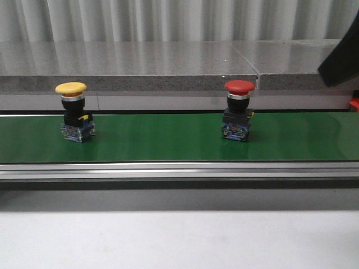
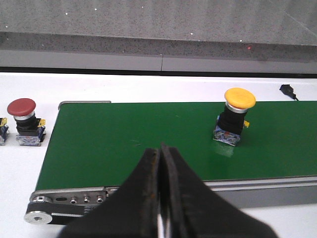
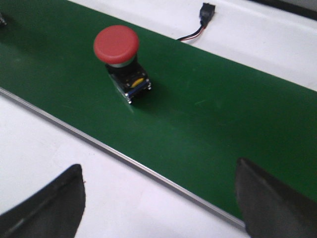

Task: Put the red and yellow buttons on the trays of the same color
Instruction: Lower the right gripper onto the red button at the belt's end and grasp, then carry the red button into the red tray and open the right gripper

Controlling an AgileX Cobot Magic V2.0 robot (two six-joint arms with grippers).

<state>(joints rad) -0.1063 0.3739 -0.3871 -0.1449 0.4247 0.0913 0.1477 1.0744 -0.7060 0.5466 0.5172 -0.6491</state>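
A yellow button [image 1: 71, 112] stands upright on the green belt [image 1: 162, 140] at the left, and a red button [image 1: 238, 116] stands upright on it right of centre. In the left wrist view my left gripper [image 2: 161, 148] is shut on nothing, hovering at the belt's near edge, with the yellow button [image 2: 237, 116] further along the belt. My right gripper [image 3: 158, 166] is open and empty over the white table beside the belt, well short of the red button [image 3: 121, 59]. The trays are out of view.
A second red button [image 2: 24, 121] stands on the white table just past the belt's end. A black connector on a cable [image 3: 207, 10] lies beyond the belt. A dark part of an arm [image 1: 342, 56] hangs at the upper right, with a small red object [image 1: 354, 103] under it.
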